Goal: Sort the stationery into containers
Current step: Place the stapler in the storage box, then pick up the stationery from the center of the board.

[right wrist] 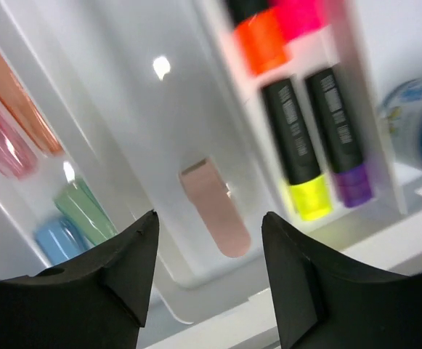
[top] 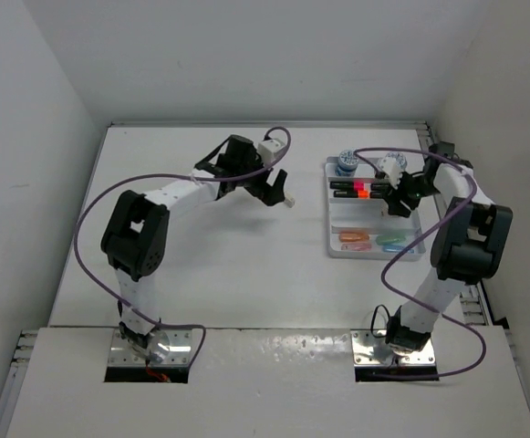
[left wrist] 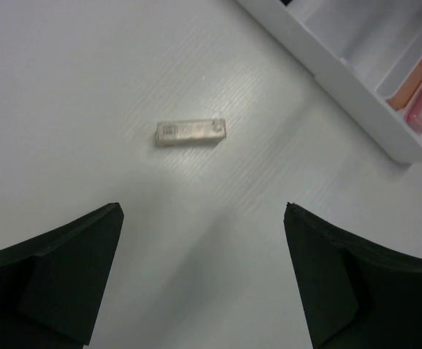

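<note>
Two sets of jaws stood open. The left jaws gaped wide above the counter (left wrist: 65, 87), and a tiny beige block (left wrist: 191, 131) lay loose ahead of them, well apart from the white tray (left wrist: 356, 87) at the upper right of the left wrist view. The right jaws hung partly spread and empty over the tray. There a pale pink stub (right wrist: 214, 207) lay in a middle section, beside a yellow-ended marker (right wrist: 296, 145) and a purple-ended marker (right wrist: 339, 131).

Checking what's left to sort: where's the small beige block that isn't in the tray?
Left wrist view: the beige block lies on the table ahead of the open left pincer, white tray to its right.
</note>
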You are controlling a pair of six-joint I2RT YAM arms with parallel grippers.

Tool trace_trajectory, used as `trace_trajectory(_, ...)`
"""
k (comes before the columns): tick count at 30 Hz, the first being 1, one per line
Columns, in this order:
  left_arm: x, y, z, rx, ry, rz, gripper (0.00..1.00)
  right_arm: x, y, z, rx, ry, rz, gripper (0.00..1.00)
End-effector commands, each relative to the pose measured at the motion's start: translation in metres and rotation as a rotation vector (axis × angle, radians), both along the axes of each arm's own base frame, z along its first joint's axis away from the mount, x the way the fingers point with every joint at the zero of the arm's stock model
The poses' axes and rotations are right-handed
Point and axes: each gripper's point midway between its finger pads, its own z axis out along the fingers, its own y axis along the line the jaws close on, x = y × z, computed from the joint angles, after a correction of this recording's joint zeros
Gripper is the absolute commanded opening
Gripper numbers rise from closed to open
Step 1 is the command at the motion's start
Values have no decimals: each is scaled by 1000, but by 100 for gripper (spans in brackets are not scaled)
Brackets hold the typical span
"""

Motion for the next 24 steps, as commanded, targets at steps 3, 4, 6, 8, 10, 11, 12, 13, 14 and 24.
trace_trajectory(3, 38, -37, -2, -51, -41, 59, 100, 18, 51, 110, 265, -176, -136, 59)
trace_trajectory(4, 40, -39, -8, -33, -38, 73, 100, 13, 56, 112, 287, -172, -149, 59)
trace_trajectory(6, 42, -48, -17, -5, -44, 73, 100, 11, 64, 131, 323, -221, -163, 60)
trace_trajectory(8, 47, -50, -29, 26, -51, 99, 100, 4, 72, 133, 345, -229, -161, 61)
trace_trajectory(10, 52, -55, -34, 61, -69, 123, 100, -1, 77, 136, 355, -233, -158, 62)
trace_trajectory(11, 53, -56, -47, 86, -63, 123, 100, -2, 77, 134, 357, -228, -166, 62)
trace_trajectory(12, 52, -59, -53, 98, -58, 116, 100, -3, 78, 133, 358, -224, -169, 62)
trace_trajectory(13, 56, -63, -50, 98, -67, 113, 100, -5, 79, 129, 356, -213, -171, 62)
trace_trajectory(14, 55, -63, -62, 114, -49, 110, 100, -5, 80, 128, 356, -208, -169, 62)
trace_trajectory(24, 54, -60, -85, 165, -23, 110, 90, -3, 92, 131, 355, -197, -150, 63)
